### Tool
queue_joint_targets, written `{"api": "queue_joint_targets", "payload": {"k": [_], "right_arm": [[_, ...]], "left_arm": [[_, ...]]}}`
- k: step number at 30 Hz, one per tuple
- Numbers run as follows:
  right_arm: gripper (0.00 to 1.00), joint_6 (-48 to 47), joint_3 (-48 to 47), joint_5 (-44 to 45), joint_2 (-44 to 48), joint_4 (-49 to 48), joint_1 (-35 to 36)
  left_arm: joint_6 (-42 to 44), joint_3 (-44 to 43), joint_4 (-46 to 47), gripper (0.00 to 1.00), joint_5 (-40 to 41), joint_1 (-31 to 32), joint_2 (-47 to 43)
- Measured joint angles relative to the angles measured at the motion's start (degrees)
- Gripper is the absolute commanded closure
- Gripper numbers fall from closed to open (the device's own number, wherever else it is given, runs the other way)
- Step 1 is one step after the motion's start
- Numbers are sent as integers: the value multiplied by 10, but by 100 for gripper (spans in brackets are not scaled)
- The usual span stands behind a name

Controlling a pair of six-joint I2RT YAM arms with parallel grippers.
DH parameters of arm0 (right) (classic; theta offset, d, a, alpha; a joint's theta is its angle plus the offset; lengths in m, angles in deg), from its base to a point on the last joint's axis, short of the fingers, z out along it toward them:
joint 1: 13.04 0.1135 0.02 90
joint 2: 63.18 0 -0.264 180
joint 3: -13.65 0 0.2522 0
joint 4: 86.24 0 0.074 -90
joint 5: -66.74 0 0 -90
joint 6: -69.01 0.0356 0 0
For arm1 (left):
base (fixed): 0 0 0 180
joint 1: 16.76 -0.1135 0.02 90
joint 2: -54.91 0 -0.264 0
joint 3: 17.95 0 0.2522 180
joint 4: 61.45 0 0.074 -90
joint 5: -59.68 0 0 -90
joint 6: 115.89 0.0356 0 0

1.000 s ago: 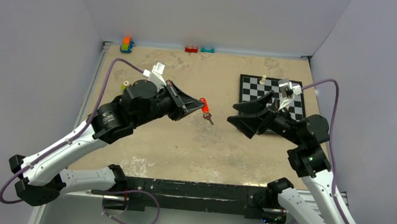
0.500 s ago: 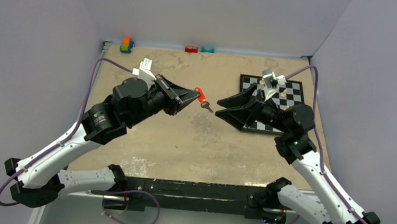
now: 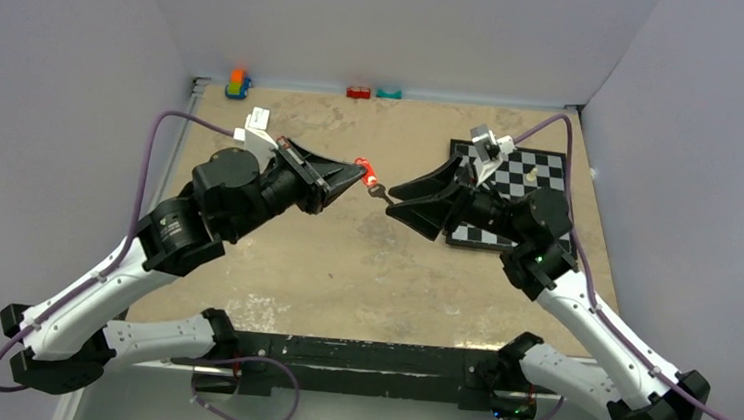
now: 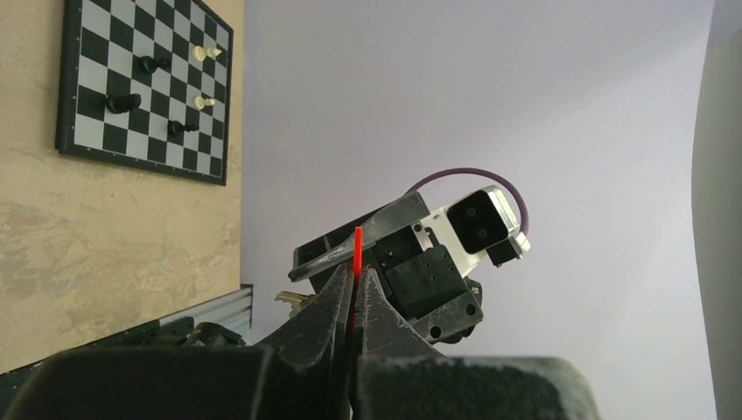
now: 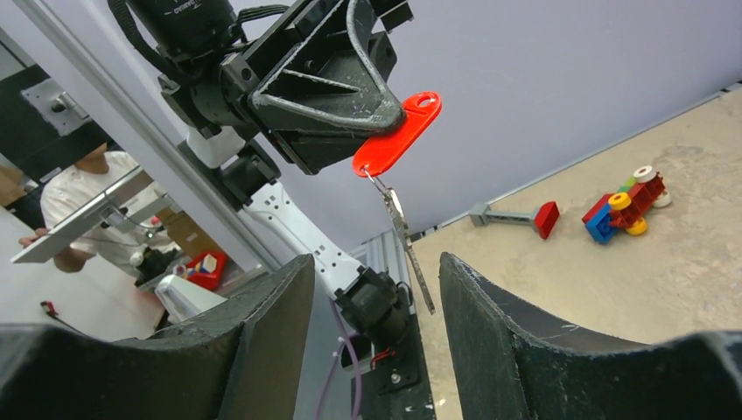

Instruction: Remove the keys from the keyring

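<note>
My left gripper [image 3: 359, 175] is shut on the red plastic head [image 3: 363, 170] of the keys and holds it in the air above mid-table. In the right wrist view the red head [image 5: 398, 131] sticks out of the left gripper [image 5: 332, 87], and a thin silvery blade [image 5: 407, 241] hangs from it by a tiny wire keyring [image 5: 374, 180]. My right gripper [image 3: 392, 199] is open, its tips just right of the hanging blade; the blade's end sits between its spread fingers [image 5: 376, 262]. In the left wrist view the red head [image 4: 358, 249] shows edge-on between the shut fingertips [image 4: 356, 273].
A chessboard [image 3: 541, 173] with a few pieces lies at the right, under the right arm. Toy bricks [image 3: 239, 83], a red brick [image 3: 359, 93] and a teal piece [image 3: 389, 93] line the back wall. A grey bar with a red end [image 5: 516, 214] lies on the table.
My left gripper has carried the keys back and to the left. My right gripper has swung left and closed in until its open fingers flank the hanging blade.
</note>
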Motion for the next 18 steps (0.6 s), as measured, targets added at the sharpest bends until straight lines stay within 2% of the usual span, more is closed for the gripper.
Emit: {"api": "queue_joint_targets", "payload": {"k": [8, 18], "right_arm": [[75, -7, -30, 9, -37, -14, 19], [78, -17, -40, 9, -57, -13, 47]], "left_arm": [[-2, 0, 2, 100, 0, 0, -7], [-11, 1, 10, 100, 6, 0, -20]]}}
